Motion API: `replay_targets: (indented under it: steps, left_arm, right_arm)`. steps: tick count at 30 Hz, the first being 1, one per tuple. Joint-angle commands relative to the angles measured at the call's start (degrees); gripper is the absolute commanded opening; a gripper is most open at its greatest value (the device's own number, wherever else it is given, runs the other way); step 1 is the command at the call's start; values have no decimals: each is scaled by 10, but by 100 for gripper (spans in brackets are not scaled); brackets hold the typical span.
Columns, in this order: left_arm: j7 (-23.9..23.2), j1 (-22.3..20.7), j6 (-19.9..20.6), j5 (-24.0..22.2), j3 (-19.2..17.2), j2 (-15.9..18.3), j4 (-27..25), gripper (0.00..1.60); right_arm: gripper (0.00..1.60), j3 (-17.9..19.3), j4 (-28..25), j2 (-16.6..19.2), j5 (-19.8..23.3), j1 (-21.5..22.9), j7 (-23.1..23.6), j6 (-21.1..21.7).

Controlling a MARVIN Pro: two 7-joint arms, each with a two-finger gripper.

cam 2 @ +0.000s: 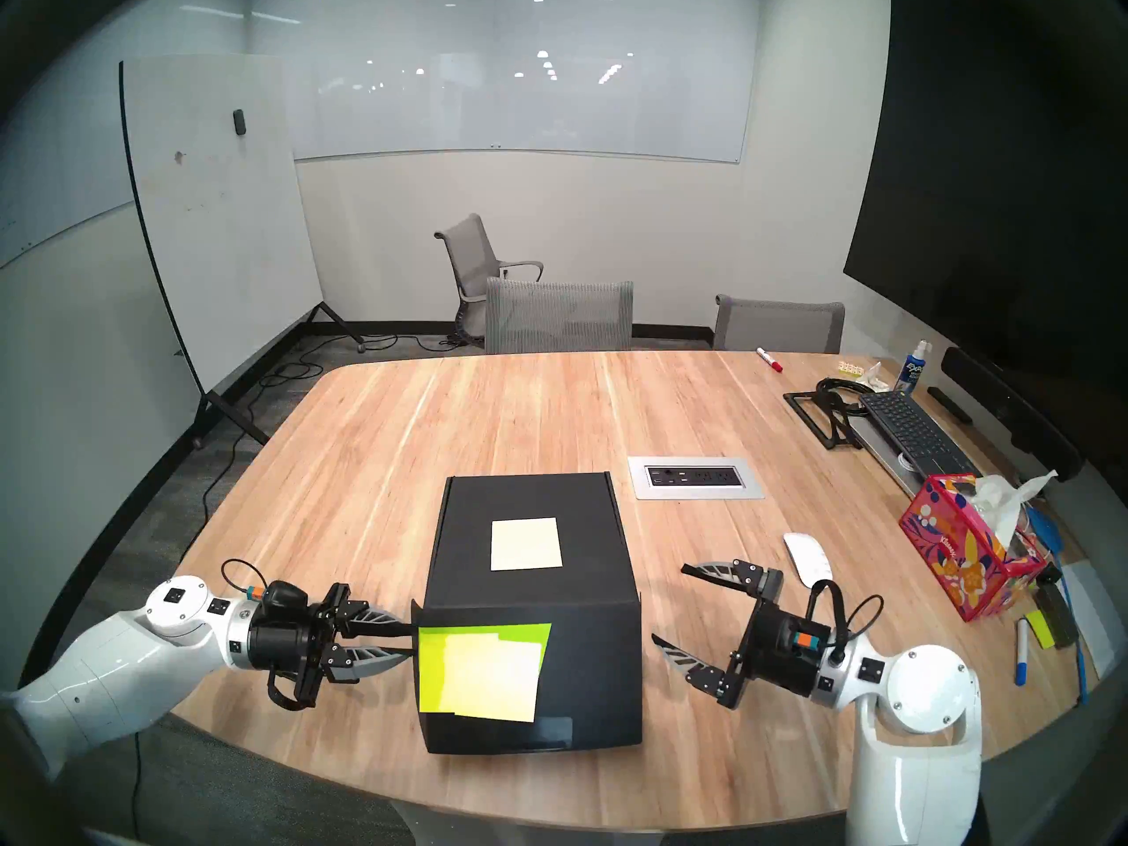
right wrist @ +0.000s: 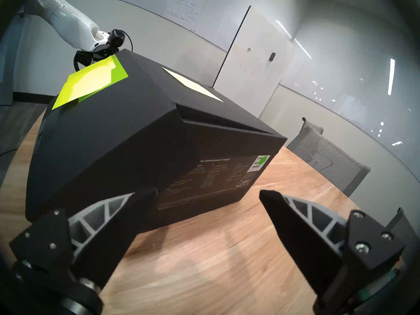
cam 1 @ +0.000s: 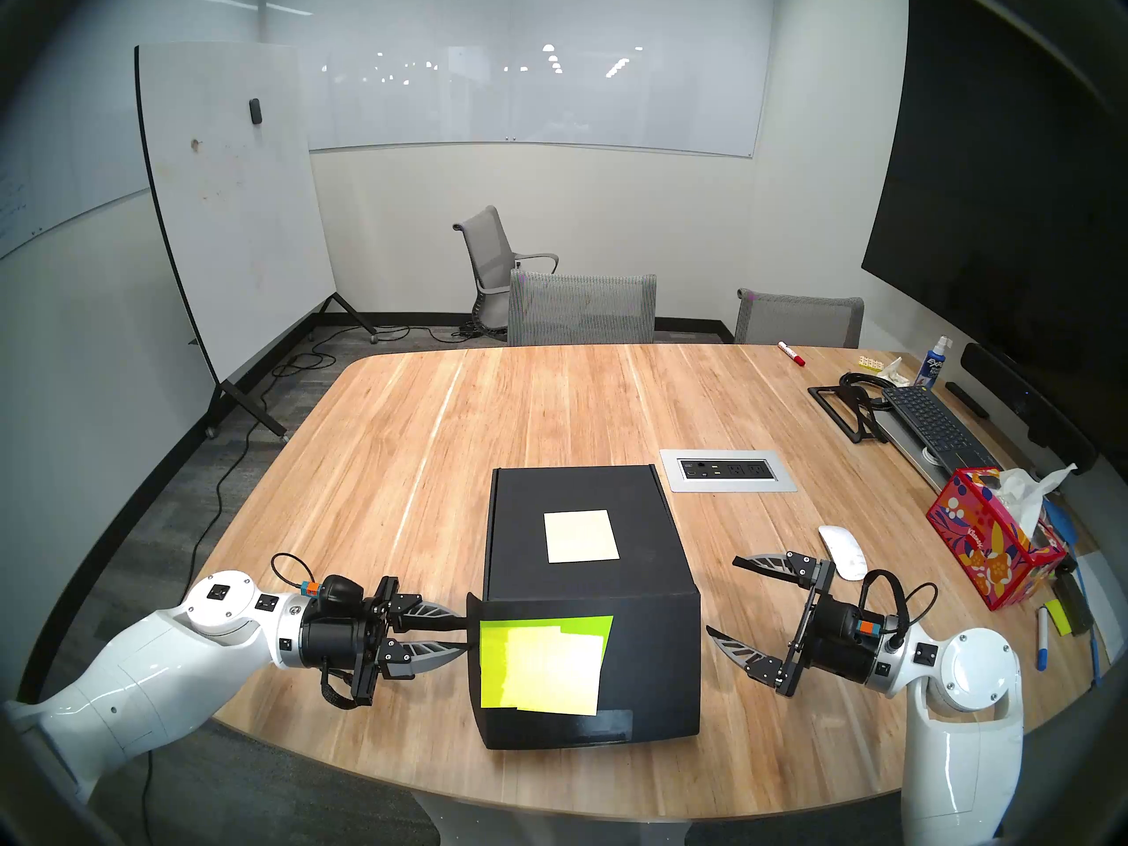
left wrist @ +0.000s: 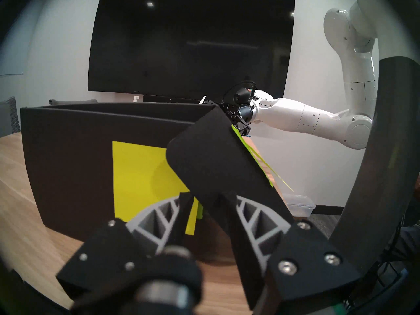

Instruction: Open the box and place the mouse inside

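Note:
The black box [cam 1: 647, 521] stands in the middle of the table with its lid down and a pale square note [cam 1: 580, 536] on top. Neon yellow-green notes [cam 1: 537, 668] cover its front flap. My left gripper [cam 1: 467, 636] is at the box's front left corner, shut on the flap's black side ear [left wrist: 211, 162], which sticks out between its fingers. The white mouse [cam 1: 842, 552] lies on the table to the right of the box. My right gripper [cam 1: 721, 596] hangs open beside the box's right side, with the mouse just behind it.
A pink patterned tissue box [cam 1: 989, 545] stands at the right edge, with markers and a yellow pad near it. A power outlet plate [cam 1: 726, 469] is set into the table behind the box. A keyboard [cam 1: 934, 423] and a stand are at the far right. Chairs line the far edge.

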Motion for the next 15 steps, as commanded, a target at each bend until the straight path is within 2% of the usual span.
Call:
replay_targets:
  steps: [1,2,3,4,15]
  left_arm:
    - [-12,2,-7,-14,-3,-4,2,62]
    - [-12,2,-7,-14,-3,-4,2,62]
    - [-13,2,-8,-15,-4,-4,2,45]
    - [-15,3,-9,-16,-4,-4,1,0]
    - [-20,14,-17,-19,-7,2,-5,0]
  right_arm:
    - [160,1,-12,0,6,4,0,-1]
    - [160,1,-12,0,6,4,0,-1]
    - [160,2,-13,0,6,3,0,-1]
    - [160,3,-14,0,6,2,0,-1]
    - [160,9,-20,-1,10,-3,3,-3]
